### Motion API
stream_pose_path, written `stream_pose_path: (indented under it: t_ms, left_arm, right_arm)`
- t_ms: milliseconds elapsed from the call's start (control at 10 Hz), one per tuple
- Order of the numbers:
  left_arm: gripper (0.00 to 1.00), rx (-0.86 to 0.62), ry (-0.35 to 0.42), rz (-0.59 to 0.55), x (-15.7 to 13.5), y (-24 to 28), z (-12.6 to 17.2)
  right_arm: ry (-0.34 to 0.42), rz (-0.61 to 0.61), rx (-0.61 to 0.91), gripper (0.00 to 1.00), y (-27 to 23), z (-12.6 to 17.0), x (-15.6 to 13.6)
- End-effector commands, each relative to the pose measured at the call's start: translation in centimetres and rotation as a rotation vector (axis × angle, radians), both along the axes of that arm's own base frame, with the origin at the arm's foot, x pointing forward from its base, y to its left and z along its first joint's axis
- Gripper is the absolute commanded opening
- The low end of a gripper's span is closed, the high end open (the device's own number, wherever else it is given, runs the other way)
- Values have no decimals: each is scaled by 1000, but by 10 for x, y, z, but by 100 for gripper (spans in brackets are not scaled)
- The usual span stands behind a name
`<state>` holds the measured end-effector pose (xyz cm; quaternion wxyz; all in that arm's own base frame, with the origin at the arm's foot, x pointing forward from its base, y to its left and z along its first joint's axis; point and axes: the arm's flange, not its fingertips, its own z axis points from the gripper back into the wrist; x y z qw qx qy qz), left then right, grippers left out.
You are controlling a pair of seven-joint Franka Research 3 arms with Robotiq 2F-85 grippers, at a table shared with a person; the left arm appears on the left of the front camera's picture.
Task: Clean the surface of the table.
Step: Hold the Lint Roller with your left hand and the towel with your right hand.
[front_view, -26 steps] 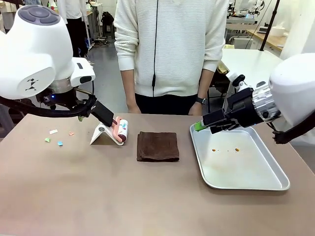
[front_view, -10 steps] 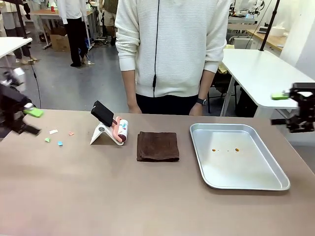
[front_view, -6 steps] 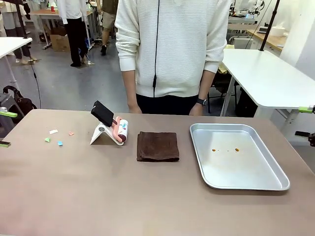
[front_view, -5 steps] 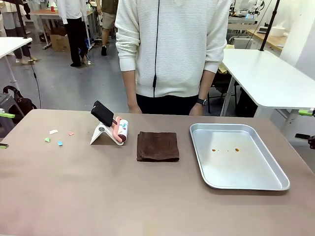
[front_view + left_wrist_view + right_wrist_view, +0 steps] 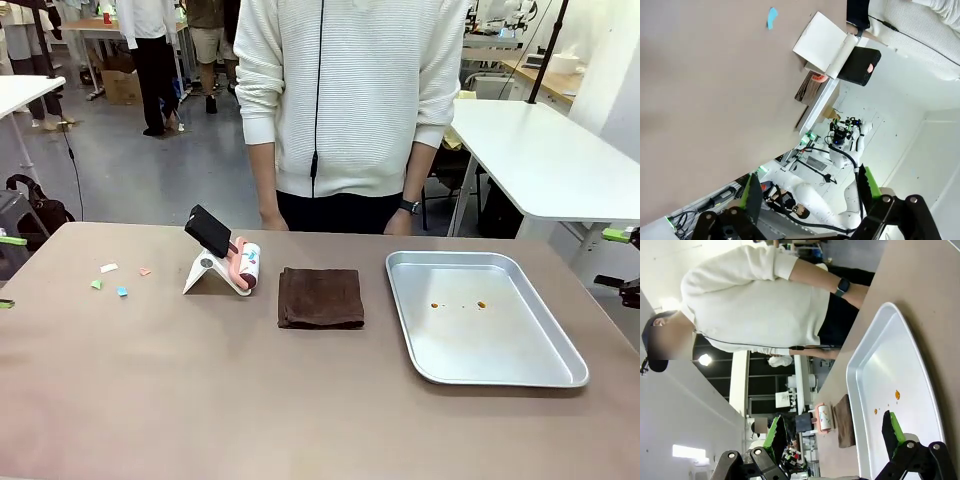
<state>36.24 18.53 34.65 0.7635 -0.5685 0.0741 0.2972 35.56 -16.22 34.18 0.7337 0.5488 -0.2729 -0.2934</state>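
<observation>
The table (image 5: pixel 200 400) carries the metal tray (image 5: pixel 560 372) on its right part. Left of the tray lie a folded brown cloth (image 5: pixel 321 296), then a lint roller (image 5: pixel 243 266), then paper scraps (image 5: pixel 121 291). The right gripper (image 5: pixel 833 430) hangs just right of the tray and the left gripper (image 5: pixel 807 192) far left of it, both with fingers spread apart and empty.

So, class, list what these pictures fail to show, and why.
- Front view: left gripper and right gripper, mostly cut off by the side edges.
- Front view: orange spots in the tray, too small to identify.
- Front view: print on the lint roller, too small to read.
- Front view: the person's hands, largely hidden behind the table.
</observation>
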Motion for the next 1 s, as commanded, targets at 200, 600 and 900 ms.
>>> stream_pose_path:
  t_ms: [200, 600, 900]
  left_arm:
    - [100, 58, -60, -55, 10, -5, 6]
    - [100, 102, -170, -230, 76, -78, 119]
    - [100, 242, -179, -482, 94, -168, 206]
  right_arm:
    - [-36, -12, -47, 100, 12, 14, -2]
    - [-235, 86, -267, 100, 108, 117, 10]
    - [-231, 230, -468, 100, 247, 163, 48]
